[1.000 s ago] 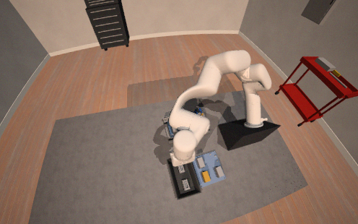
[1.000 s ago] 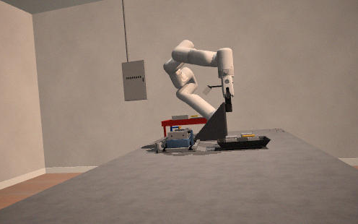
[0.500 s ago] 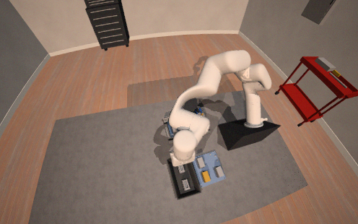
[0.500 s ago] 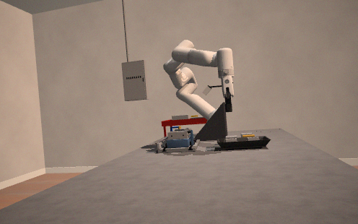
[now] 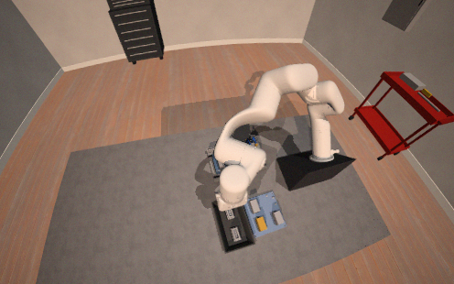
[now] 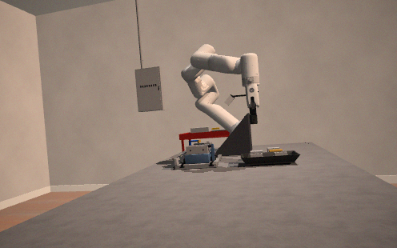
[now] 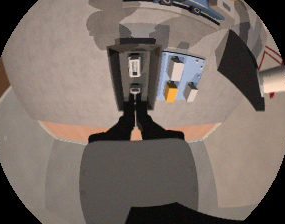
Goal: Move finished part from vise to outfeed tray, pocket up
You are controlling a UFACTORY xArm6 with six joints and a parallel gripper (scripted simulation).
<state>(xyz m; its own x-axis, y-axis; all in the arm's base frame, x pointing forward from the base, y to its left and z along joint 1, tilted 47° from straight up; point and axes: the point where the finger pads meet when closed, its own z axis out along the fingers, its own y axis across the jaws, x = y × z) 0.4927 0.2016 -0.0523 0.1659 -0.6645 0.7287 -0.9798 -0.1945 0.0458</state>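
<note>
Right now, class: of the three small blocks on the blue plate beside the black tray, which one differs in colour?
The yellow block on the blue plate, sitting nearest the black tray. The other two blocks are grey.

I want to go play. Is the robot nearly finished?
Maybe. Two parts lie in the tray, but I cannot tell if one came from the vise. The gripper hangs shut and empty above the tray. If one did, nothing is left.
</note>
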